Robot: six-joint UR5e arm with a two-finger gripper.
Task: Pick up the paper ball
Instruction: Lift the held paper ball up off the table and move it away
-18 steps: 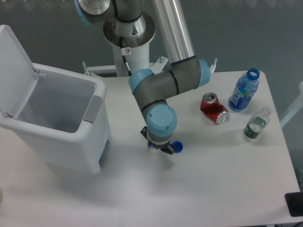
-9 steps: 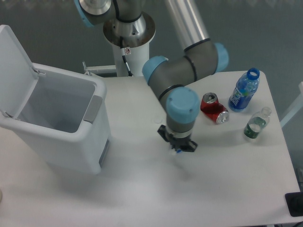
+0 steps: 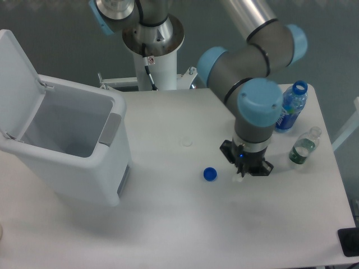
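Observation:
My gripper (image 3: 244, 171) points straight down over the table's right-middle, with its fingers in plain view below the wrist. A tiny off-white lump, the paper ball (image 3: 236, 179), shows at the fingertips on the lower left side. It appears pinched between them, well above the table. The blue bottle cap (image 3: 210, 174) lies on the table a short way left of the gripper, apart from it.
An open white bin (image 3: 67, 143) stands at the left. A faint flat white disc (image 3: 185, 142) lies mid-table. A blue bottle (image 3: 294, 103) and a small clear bottle (image 3: 303, 147) stand right of the gripper. The arm hides the spot where a red can stood.
The arm has swung right across the table from beside the blue cap. The small white lump at the fingertips has travelled with it. The cap stayed put and the red can is now hidden.

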